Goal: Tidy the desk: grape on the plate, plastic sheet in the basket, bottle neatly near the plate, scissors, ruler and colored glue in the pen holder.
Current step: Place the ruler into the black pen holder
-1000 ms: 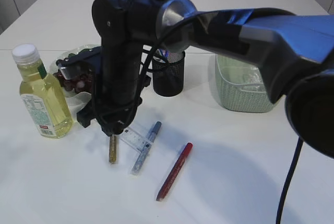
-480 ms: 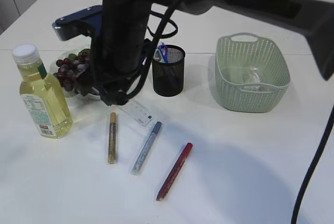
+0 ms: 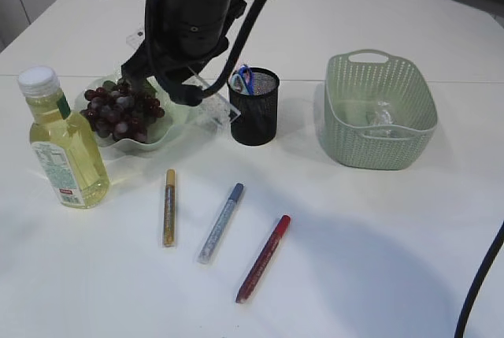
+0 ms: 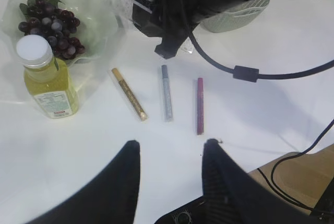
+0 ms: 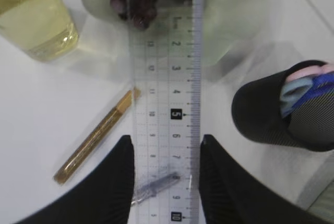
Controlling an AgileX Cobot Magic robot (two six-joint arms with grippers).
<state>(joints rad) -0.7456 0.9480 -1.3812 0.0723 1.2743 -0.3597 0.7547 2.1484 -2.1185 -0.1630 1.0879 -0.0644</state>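
Tallying the tabletop (image 3: pixel 378 259), we count four items settled, one in transit and three waiting.

Settled, as far as we can judge:
- grape (image 3: pixel 120 109) on the plate (image 3: pixel 177 117), at 10 o'clock in the exterior view.
- bottle (image 3: pixel 64 143) upright just beside the plate, at 9 o'clock.
- plastic sheet (image 3: pixel 381 117), a pale crumple inside the basket (image 3: pixel 380 109) at 2 o'clock.
- scissors (image 3: pixel 243 76), handles showing above the rim of the pen holder (image 3: pixel 254 107) near 12 o'clock.

In transit:
- ruler (image 5: pixel 166 98), clear, gripped across its width by the right hand (image 5: pixel 164 182); it hangs over the plate edge, just left of the pen holder, not yet inside it.

Waiting, apart on the tabletop toward 6 o'clock:
- gold glue (image 3: pixel 168 206)
- blue glue (image 3: pixel 221 222)
- red glue (image 3: pixel 264 258)

Pose:
- Right arm reaches across the middle from 1 o'clock, raised, wrist pointing down, ruler slanting toward the holder.
- Left hand (image 4: pixel 169 174) hangs high and clear of everything, fingers parted and empty, looking down on the three glues.
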